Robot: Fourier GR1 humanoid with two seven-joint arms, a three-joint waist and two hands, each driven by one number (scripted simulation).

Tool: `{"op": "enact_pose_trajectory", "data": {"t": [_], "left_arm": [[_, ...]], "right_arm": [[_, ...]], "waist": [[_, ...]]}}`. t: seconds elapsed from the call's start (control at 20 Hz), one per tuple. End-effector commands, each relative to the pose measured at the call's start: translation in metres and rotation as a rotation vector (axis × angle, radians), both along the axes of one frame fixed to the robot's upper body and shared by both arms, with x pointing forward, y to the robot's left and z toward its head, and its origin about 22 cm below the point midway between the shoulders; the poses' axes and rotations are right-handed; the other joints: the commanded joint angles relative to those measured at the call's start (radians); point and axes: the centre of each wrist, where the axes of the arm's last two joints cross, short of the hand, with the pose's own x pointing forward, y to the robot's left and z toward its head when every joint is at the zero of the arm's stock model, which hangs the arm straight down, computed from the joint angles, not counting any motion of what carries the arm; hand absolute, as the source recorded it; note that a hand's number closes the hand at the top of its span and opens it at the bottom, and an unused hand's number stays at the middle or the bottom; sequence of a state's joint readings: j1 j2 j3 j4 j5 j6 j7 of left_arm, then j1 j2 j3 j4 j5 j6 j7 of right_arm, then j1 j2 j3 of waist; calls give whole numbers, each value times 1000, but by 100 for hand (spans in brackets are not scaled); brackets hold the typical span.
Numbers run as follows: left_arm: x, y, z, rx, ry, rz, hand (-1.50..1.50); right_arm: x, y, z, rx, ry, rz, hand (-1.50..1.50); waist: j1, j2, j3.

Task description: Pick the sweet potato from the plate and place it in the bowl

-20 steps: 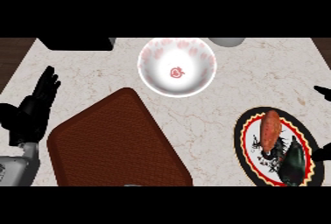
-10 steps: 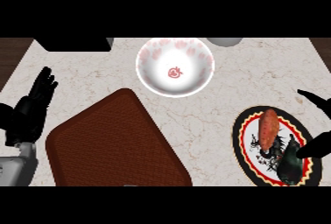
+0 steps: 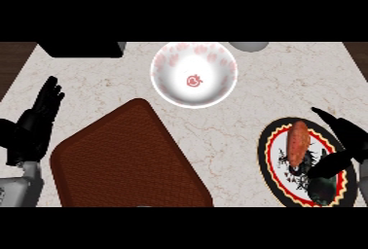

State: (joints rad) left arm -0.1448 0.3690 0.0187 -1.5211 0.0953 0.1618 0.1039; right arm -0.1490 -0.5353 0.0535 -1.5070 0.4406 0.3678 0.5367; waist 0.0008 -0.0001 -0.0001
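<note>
Bare counter (image 3: pixel 244 113) between plate (image 3: pixel 265 151) and bowl (image 3: pixel 194 73); brown board (image 3: pixel 122 160) well left.

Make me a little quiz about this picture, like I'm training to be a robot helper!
1. True or false: the sweet potato lies in the bowl.
2. Which hand is over the plate, open beside the sweet potato?
A) the left hand
B) the right hand
C) neither hand
3. Fill in the blank: the left hand rests open, fingers up, near the view's ____ edge.

Key: 1 false, it lies on the plate; 2 B; 3 left.
</note>
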Motion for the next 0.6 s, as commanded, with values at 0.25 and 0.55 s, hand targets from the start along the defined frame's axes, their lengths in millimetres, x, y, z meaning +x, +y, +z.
{"op": "enact_pose_trajectory", "data": {"t": [0.25,0.55], "left_arm": [[7,-15,-7,1,1,-1,0],[16,-9,4,-17,5,7,0]], "right_arm": [[6,8,-10,12,50,-5,-150],[11,31,-38,-4,8,-31,-150]], "waist": [[-3,0,0],[-2,1,0]]}}
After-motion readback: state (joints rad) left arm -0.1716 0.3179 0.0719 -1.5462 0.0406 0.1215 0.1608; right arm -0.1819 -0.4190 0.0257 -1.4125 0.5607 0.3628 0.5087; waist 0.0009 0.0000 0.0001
